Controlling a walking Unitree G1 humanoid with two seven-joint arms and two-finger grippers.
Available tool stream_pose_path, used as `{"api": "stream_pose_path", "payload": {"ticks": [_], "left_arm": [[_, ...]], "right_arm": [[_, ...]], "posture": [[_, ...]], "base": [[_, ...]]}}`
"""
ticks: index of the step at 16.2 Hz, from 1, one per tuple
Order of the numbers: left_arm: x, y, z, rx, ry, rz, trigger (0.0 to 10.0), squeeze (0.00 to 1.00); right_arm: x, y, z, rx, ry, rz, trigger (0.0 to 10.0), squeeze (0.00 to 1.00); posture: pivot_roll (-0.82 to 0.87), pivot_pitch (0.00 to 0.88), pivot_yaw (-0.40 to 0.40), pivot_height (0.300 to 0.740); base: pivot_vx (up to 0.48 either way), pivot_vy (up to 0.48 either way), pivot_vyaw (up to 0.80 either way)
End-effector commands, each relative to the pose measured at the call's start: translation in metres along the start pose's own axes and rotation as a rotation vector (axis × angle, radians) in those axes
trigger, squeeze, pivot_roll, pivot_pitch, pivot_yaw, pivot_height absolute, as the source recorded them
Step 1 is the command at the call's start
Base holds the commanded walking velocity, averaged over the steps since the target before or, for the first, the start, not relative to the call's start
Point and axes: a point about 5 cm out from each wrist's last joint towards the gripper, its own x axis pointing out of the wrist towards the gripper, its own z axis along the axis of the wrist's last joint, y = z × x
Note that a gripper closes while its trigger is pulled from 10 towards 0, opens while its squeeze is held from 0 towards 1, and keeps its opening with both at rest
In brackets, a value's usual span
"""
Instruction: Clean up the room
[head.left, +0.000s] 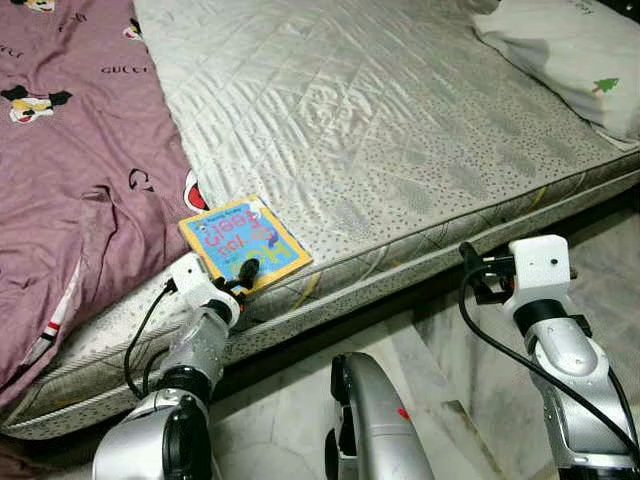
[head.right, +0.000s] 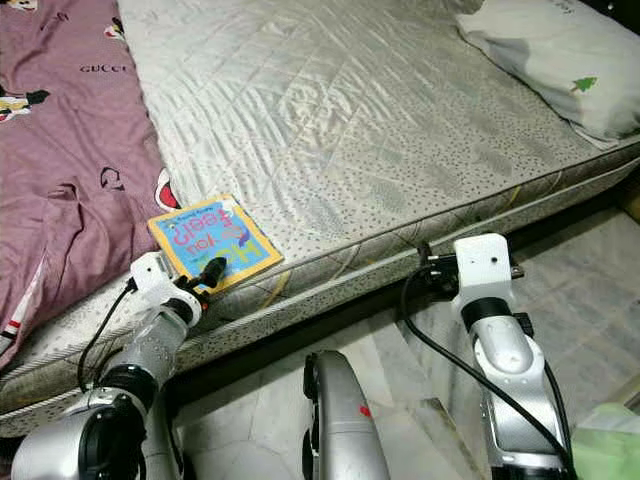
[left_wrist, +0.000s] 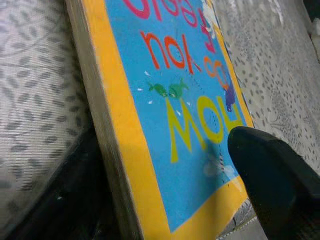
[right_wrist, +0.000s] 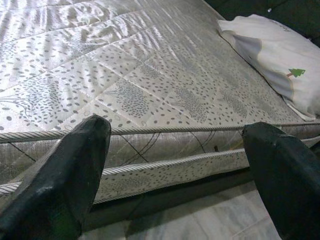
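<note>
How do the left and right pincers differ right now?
The left pincer is at the book on the mattress edge, one finger over its cover; the right pincer hangs off the mattress side, touching nothing. The left pincer's spread can't be judged; the right pincer is wide open, with fingers far apart. Both have black fingers on silver arms and point toward the mattress.

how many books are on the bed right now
1. The book, yellow-bordered with a blue cover, lies at the mattress edge beside the purple blanket, with the left gripper on it. More could be hidden under the blanket.
</note>
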Motion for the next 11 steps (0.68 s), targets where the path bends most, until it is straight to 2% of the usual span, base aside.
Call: {"api": "stream_pose_path", "payload": {"ticks": [1, 9, 11], "left_arm": [[-0.001, 0.003, -0.005, -0.021, 0.024, 0.022, 0.0, 0.00], [0.000, 0.005, 0.000, -0.071, 0.006, 0.012, 0.0, 0.00], [0.000, 0.004, 0.001, -0.081, -0.008, -0.019, 0.0, 0.00]], "right_arm": [[0.000, -0.005, -0.001, -0.006, 0.003, -0.024, 10.0, 0.00], [0.006, 0.002, 0.001, 0.022, -0.019, -0.029, 10.0, 0.00], [0.008, 0.007, 0.001, 0.069, -0.023, -0.002, 10.0, 0.00]], "posture": [[-0.21, 0.090, -0.103, 0.545], [-0.20, 0.079, -0.085, 0.545], [-0.19, 0.075, -0.081, 0.545]], "base": [[0.000, 0.000, 0.00], [0.000, 0.000, 0.00], [0.000, 0.000, 0.00]]}}
